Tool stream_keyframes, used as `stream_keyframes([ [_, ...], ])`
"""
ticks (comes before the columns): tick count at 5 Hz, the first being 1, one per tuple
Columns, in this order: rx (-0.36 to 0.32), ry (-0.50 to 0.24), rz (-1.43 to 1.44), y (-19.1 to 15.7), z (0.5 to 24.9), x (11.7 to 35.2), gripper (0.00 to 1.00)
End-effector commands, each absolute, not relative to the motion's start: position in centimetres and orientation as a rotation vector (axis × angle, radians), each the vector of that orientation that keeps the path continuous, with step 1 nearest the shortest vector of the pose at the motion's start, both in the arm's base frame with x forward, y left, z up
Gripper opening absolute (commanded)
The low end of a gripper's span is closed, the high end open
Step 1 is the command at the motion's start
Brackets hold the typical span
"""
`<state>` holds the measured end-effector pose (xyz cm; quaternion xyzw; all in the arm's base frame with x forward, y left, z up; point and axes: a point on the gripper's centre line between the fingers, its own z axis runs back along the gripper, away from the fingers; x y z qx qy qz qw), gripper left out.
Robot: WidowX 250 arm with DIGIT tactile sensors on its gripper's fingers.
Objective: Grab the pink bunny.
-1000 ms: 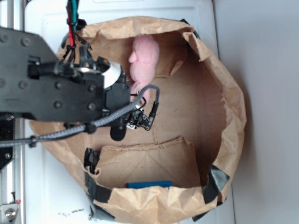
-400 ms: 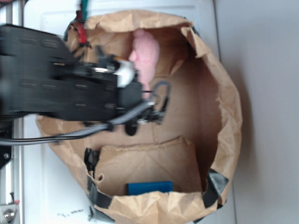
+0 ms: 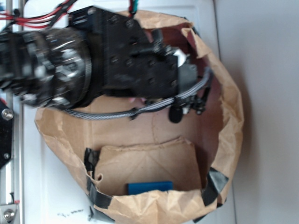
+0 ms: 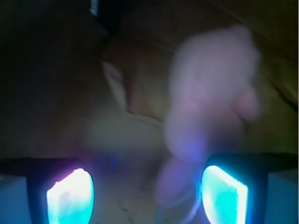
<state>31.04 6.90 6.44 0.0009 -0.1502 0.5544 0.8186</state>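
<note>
Arm (image 3: 117,60) has swung across the bag (image 3: 229,126), hiding the bunny (image 4: 210,98) from outside; gripper (image 4: 147,193) hangs open, the toy just off-centre toward one finger

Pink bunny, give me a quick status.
Gripper open, empty. Pink bunny just ahead, nearer one finger, not yet between. Nothing blocking.

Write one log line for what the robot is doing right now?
stage: approach | gripper: open, empty | fuzzy pale-pink plush bunny: ahead, nearer right finger, ungrasped | exterior view: arm hides bunny
</note>
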Motion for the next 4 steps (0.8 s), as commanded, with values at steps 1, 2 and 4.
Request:
stream_keyframes([
  [1, -0.041, -0.368, 1.187, 8.9, 8.2, 30.6, 1.0],
  [2, 0.0, -0.343, 1.21, 9.6, 7.4, 30.0, 1.0],
  [4, -0.005, -0.302, 1.214, 8.8, 8.3, 27.6, 1.0],
])
